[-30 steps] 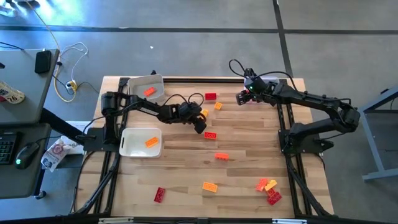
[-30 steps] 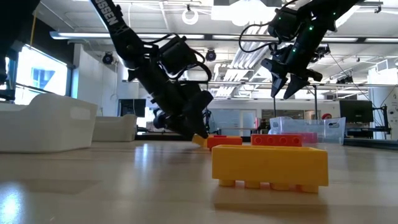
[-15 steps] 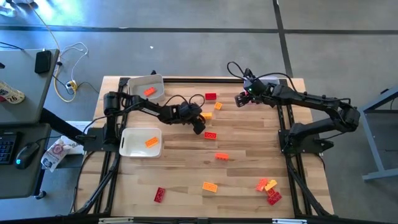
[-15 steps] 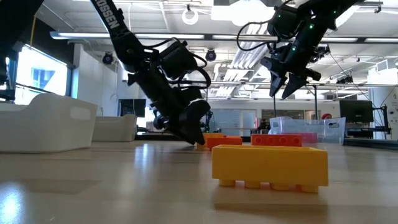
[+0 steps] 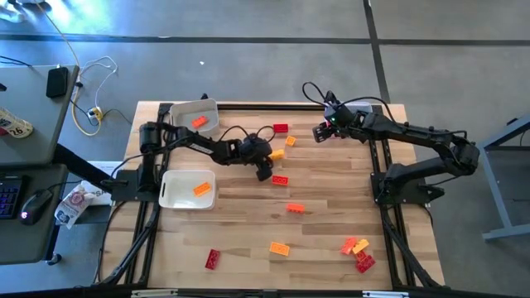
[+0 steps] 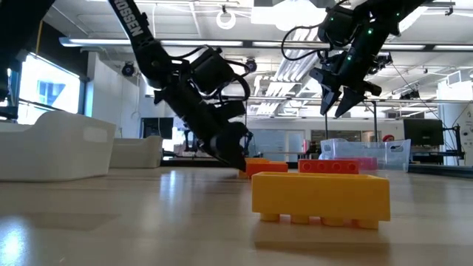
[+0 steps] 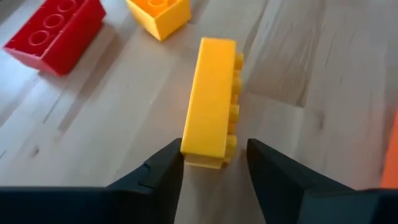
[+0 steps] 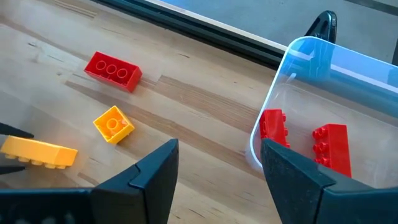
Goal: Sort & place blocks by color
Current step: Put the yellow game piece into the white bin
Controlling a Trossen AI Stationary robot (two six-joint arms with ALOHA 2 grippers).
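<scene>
A: What colour is the long brick between the black fingers?

B: Yellow. The small square brick near it is yellow-orange, and the three-stud brick beside that is red.

A: And the tabletop?

B: Pale wood with a striped plank grain.

A: The trays?

B: Two white trays, each holding an orange brick. The clear tray has a blue tint and holds two red bricks.

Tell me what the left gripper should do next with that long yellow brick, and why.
Probably finish closing, then lift. The left gripper straddles one end of the yellow brick, which lies on its side on the table, one finger touching, the other just clear.
</scene>
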